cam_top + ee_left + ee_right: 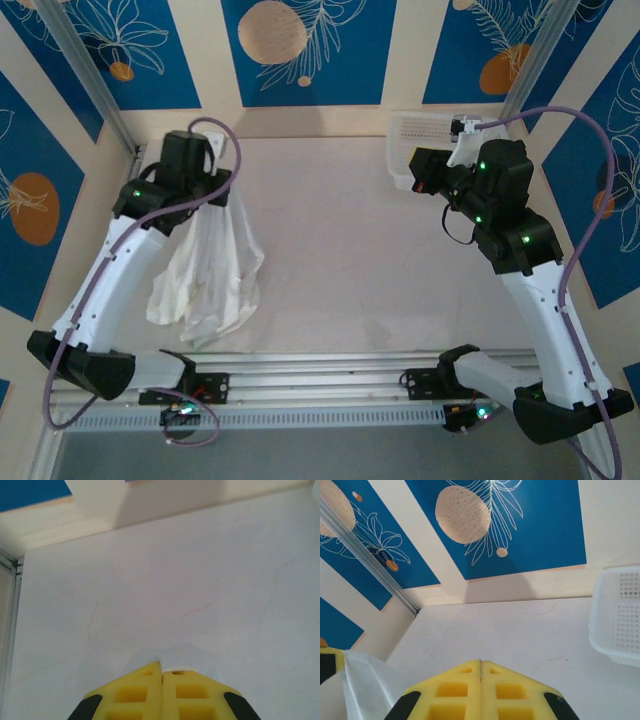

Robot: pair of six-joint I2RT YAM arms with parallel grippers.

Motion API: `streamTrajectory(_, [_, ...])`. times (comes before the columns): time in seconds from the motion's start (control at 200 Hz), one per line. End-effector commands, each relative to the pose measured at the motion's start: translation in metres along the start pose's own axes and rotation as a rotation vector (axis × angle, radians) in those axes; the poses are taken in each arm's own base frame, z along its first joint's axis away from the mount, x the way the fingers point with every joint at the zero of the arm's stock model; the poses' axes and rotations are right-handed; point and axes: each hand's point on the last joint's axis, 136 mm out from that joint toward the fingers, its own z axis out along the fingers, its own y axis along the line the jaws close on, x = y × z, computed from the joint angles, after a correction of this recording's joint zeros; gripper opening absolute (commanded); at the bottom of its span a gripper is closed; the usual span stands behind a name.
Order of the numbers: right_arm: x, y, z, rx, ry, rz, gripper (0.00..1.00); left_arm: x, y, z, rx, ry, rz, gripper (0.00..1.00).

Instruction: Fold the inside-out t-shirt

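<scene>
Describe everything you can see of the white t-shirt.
The t-shirt is thin, soft white cloth, crumpled and bunched into a drape with long folds. Its top is pinched in the shut left end effector, a small tuft poking out past the yellow fingers; its lower part rests heaped on the table, left side.

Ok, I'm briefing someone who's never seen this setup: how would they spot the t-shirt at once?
Look at the left side of the pale table, under the left arm. The t-shirt hangs bunched from the shut left pincer, lower folds on the table. Unlike the white basket at the far right corner, it is soft wrinkled cloth, not rigid mesh.
</scene>
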Motion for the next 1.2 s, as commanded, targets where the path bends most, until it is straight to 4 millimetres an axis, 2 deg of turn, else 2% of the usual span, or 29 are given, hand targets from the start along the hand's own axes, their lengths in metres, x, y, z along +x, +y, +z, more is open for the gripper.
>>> streamTrajectory(0.0, [0.006, 0.001, 0.005, -0.027, 0.020, 0.057, 0.00, -0.043, 0.019, 0.020, 0.048, -0.097, -0.145, 0.00])
streamTrajectory(0.09, [0.011, 0.001, 0.009, -0.042, 0.040, 0.082, 0.00, -0.041, 0.057, 0.072, -0.027, -0.041, -0.230, 0.00])
streamTrajectory(0.12, [0.013, 0.002, 0.009, -0.047, 0.048, 0.088, 0.00, -0.041, 0.070, 0.083, -0.051, -0.036, -0.259, 0.00])
streamTrajectory(0.145, [0.014, 0.002, 0.009, -0.049, 0.054, 0.093, 0.00, -0.038, 0.081, 0.095, -0.068, -0.019, -0.285, 0.09])
streamTrajectory(0.19, [0.016, 0.002, 0.008, -0.049, 0.063, 0.100, 0.00, -0.032, 0.094, 0.110, -0.071, 0.015, -0.327, 0.34])
streamTrajectory(0.23, [0.018, 0.002, 0.007, -0.049, 0.069, 0.100, 0.01, -0.030, 0.099, 0.113, -0.052, 0.028, -0.361, 0.46])
streamTrajectory(0.28, [0.021, 0.000, 0.006, -0.042, 0.076, 0.100, 0.05, -0.030, 0.098, 0.108, -0.024, 0.023, -0.385, 0.55])
streamTrajectory(0.36, [0.028, -0.004, 0.006, -0.033, 0.085, 0.098, 0.09, -0.028, 0.078, 0.085, 0.071, -0.016, -0.409, 0.64])
streamTrajectory(0.38, [0.030, -0.006, 0.007, -0.031, 0.087, 0.097, 0.10, -0.026, 0.071, 0.074, 0.105, -0.031, -0.411, 0.66])
streamTrajectory(0.415, [0.034, -0.007, 0.010, -0.032, 0.096, 0.099, 0.13, -0.017, 0.056, 0.064, 0.158, -0.029, -0.419, 0.68])
streamTrajectory(0.475, [0.044, -0.010, 0.017, -0.041, 0.121, 0.112, 0.17, 0.010, 0.030, 0.050, 0.216, 0.016, -0.423, 0.69])
streamTrajectory(0.61, [0.072, -0.011, 0.038, -0.078, 0.219, 0.160, 0.26, 0.098, -0.026, 0.043, 0.262, 0.218, -0.396, 0.69])
streamTrajectory(0.71, [0.088, -0.010, 0.052, -0.101, 0.295, 0.204, 0.32, 0.154, -0.040, 0.047, 0.196, 0.316, -0.395, 0.68])
streamTrajectory(0.805, [0.099, -0.009, 0.061, -0.110, 0.342, 0.233, 0.45, 0.191, -0.035, 0.058, 0.124, 0.370, -0.401, 0.68])
streamTrajectory(0.905, [0.105, -0.009, 0.064, -0.109, 0.365, 0.241, 0.58, 0.207, -0.031, 0.075, 0.087, 0.400, -0.356, 0.69])
streamTrajectory(1.015, [0.109, -0.010, 0.064, -0.102, 0.382, 0.244, 0.61, 0.213, -0.032, 0.097, 0.065, 0.429, -0.335, 0.72])
streamTrajectory(1.085, [0.111, -0.010, 0.063, -0.099, 0.390, 0.254, 0.61, 0.217, -0.017, 0.107, -0.036, 0.441, -0.316, 0.72])
streamTrajectory(1.195, [0.113, -0.009, 0.059, -0.096, 0.387, 0.260, 0.61, 0.218, 0.013, 0.110, -0.198, 0.405, -0.284, 0.72])
